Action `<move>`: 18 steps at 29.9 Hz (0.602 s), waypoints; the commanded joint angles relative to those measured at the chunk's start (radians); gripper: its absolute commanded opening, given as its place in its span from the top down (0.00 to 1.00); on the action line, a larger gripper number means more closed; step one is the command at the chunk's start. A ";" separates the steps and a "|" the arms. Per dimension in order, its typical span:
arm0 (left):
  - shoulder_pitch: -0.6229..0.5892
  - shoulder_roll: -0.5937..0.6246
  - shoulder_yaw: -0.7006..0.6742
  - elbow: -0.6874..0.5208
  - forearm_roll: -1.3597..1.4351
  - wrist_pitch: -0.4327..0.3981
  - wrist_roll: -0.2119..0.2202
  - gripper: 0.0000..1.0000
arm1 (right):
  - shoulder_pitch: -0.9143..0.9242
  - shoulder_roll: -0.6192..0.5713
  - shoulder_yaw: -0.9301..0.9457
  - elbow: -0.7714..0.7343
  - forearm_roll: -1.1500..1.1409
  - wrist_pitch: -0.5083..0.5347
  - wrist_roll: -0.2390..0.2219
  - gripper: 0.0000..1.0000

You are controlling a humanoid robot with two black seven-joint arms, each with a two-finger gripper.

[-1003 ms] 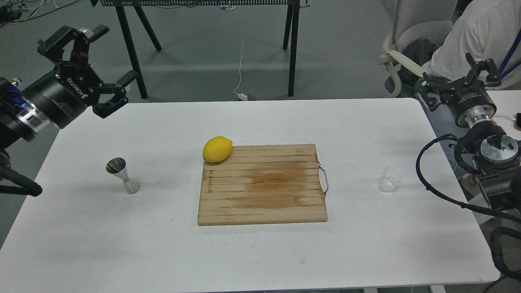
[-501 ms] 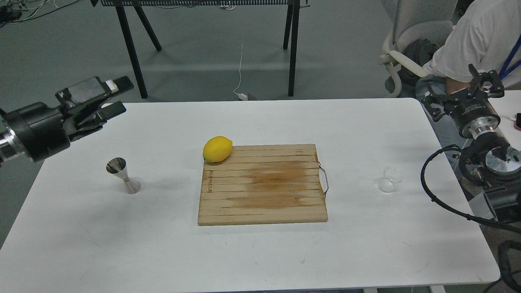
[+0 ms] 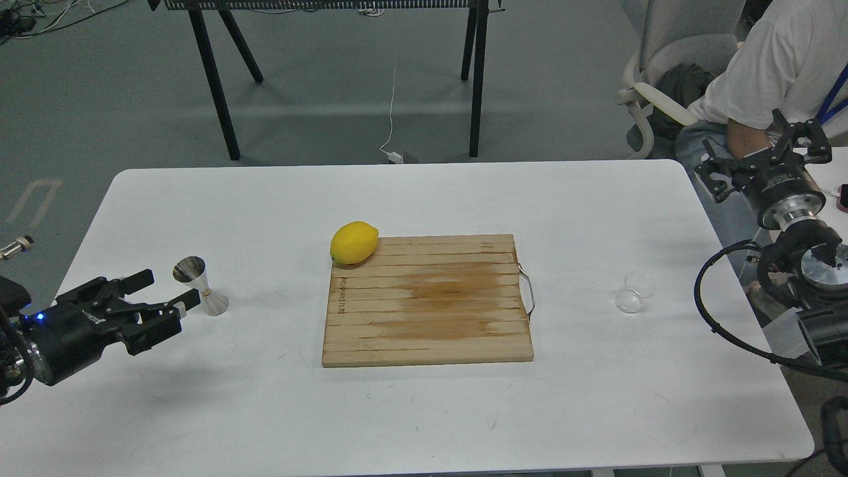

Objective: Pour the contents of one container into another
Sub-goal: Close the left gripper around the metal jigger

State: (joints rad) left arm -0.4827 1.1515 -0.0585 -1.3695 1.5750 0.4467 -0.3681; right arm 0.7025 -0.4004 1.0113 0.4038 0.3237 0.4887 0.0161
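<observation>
White, smooth worktop (image 3: pixel 424 411) with rounded corners, matte finish.

Jigger (image 3: pixel 199 284): polished stainless steel, double-cone hourglass form with a narrow waist, standing upright near the left edge of the worktop. The upper cone's mouth is open and shows a dark reflective interior.

Glass cup (image 3: pixel 633 291): clear, colourless, round rim, thin-walled; it sits near the right edge of the worktop, well apart from the jigger. Whether it stands upright or lies tilted cannot be told from here.

Cutting board (image 3: pixel 428 299): slatted pale wood, rectangular, darker stain across its middle, thin wire handle on its right side. It lies at the centre of the worktop, between jigger and cup. Lemon (image 3: pixel 354 242): yellow, oval, dimpled skin, resting on the board's far-left corner, partly overhanging it.

Left gripper (image 3: pixel 165 297): black, raised over the left edge of the worktop, fingers spread apart and empty, pointing toward the jigger; the fingertips are well above the worktop, contact with the jigger not discernible.

Right gripper (image 3: pixel 768 154): black, beyond the far-right corner of the worktop, raised, fingers spread wide, holding nothing, well apart from the glass cup.
</observation>
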 commanded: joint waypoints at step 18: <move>0.047 -0.435 -0.046 0.512 0.007 0.042 0.041 0.06 | 0.031 -0.008 -0.037 0.001 -0.003 0.000 -0.008 0.00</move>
State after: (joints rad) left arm -0.4302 0.7537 -0.0870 -0.9026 1.5786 0.4887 -0.3274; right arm 0.7178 -0.4137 0.9887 0.4043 0.3204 0.4887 0.0079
